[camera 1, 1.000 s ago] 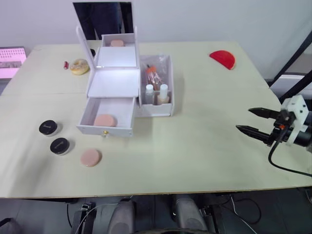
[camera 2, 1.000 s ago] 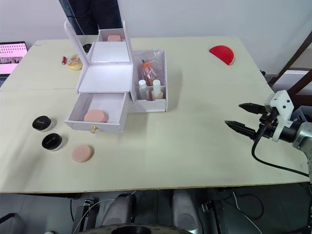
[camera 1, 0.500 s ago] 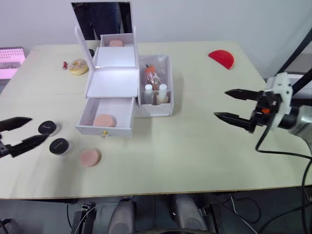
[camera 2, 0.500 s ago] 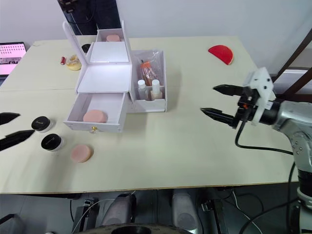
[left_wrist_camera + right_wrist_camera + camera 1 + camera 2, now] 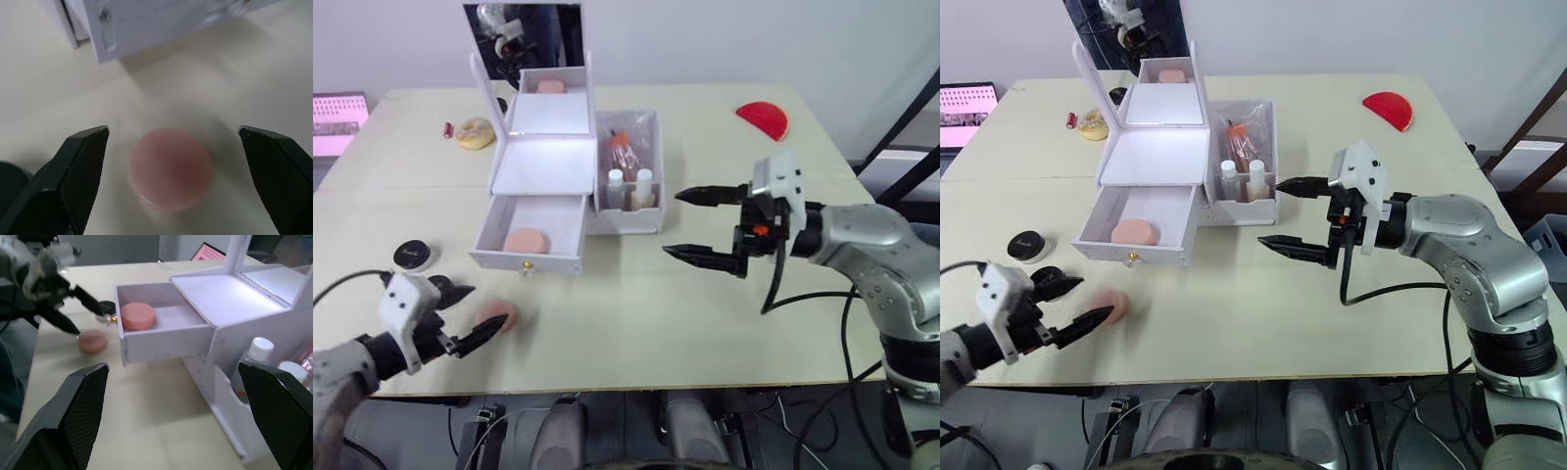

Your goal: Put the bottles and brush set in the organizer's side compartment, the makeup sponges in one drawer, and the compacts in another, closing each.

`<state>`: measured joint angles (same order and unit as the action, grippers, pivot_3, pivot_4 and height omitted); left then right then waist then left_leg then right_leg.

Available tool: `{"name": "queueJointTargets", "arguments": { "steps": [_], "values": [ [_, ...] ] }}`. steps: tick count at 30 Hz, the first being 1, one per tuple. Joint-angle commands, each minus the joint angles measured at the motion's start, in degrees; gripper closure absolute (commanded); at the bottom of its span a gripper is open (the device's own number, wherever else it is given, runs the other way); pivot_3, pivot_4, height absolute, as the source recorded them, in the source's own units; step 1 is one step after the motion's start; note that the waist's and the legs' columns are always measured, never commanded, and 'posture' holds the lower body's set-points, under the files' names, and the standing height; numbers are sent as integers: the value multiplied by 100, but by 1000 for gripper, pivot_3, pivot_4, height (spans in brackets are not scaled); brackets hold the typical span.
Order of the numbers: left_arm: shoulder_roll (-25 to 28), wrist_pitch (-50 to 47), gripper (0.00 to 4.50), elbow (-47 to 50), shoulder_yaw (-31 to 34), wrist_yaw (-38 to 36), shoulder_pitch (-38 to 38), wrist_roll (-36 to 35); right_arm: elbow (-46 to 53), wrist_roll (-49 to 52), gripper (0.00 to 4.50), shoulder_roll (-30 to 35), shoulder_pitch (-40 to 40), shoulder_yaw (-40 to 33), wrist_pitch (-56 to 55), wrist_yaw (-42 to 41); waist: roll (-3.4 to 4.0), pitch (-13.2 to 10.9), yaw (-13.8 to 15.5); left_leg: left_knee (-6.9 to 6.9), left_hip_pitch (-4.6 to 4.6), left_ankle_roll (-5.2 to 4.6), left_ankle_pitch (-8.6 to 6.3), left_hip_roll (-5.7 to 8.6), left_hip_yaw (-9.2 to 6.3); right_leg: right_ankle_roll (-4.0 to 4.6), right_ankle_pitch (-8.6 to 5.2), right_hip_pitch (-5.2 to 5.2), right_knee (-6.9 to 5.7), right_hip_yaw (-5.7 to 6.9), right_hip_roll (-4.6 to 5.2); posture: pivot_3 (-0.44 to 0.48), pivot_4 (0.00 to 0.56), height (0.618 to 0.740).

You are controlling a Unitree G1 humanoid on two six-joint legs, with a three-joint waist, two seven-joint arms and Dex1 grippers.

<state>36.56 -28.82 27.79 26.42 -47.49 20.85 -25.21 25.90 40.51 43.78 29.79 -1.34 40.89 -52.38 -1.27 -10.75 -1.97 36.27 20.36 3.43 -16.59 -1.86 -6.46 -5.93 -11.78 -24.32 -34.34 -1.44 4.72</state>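
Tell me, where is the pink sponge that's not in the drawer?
The loose pink sponge lies on the table's near left, before the open drawer, below the open left pincer's fingers.

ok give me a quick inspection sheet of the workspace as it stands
surface: beige table, two panels joined by a seam.
job's things: organizer with bottom drawer open, one pink sponge inside; bottles and brush set in the side compartment; second sponge loose on the table; black compact left of the drawer.
clutter: red half-round item; yellow round item.
grippers: left gripper open above the loose sponge; right gripper open, empty.
cables: black cable at the right arm.
surroundings: pink screen; wall behind.
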Motion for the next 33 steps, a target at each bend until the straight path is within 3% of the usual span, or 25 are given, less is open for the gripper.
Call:
{"name": "queueJointTargets", "arguments": {
  "steps": [1, 8, 16, 19, 21, 29, 33],
  "values": [
    [-215, 598, 42, -53, -272, 418, 62, 506, 175, 95, 0, -1, 148, -78, -10, -6, -1, 1, 21, 1, -1, 0, 0, 0, 0, 1, 0, 0, 0, 0, 0, 0, 150, 739],
    [-607, 1127, 42, -446, -634, 880, 71, 903, 135, 89, 0, 48, 174, -57, -4, -59, -1, 2, 105, 8, 0, 0, 0, 0, 0, 6, 4, 1, 0, 0, 0, 0, 150, 739],
    [-653, 937, 42, -478, -859, 856, -37, 637, 141, 78, 0, 43, 162, -65, 5, -29, -1, 2, 117, 9, 0, 0, 0, 0, 1, 6, 4, 1, 0, 0, 0, 0, 150, 739],
    [-656, 938, 860, -478, -949, 827, -78, 582, 152, 72, 0, 34, 144, -65, 4, -12, 0, 2, 116, 8, -1, 0, 0, 0, 0, 6, 4, 1, 0, 0, 0, 0, 150, 739],
    [-645, 918, 1808, -473, -956, 819, -75, 538, 168, 78, 0, 31, 135, -72, 15, 7, 0, 2, 116, 8, -1, 0, 0, 0, 1, 6, 4, 1, 0, 0, 0, 0, 150, 739],
    [-480, 860, 1833, -303, -562, 778, 35, 216, 222, 102, 0, 35, 92, -93, 69, 81, 0, 2, 113, 8, 0, 0, 0, 0, 1, 6, 4, 1, 1, 0, 0, 0, 150, 739],
    [24, 348, 1833, 76, 362, 486, 42, -635, 253, 95, 0, 36, 48, -103, 105, 131, -2, 1, 110, 7, 0, 0, 0, -1, 0, 6, 3, 0, 0, 2, -1, 0, 150, 739]
  ]
}}
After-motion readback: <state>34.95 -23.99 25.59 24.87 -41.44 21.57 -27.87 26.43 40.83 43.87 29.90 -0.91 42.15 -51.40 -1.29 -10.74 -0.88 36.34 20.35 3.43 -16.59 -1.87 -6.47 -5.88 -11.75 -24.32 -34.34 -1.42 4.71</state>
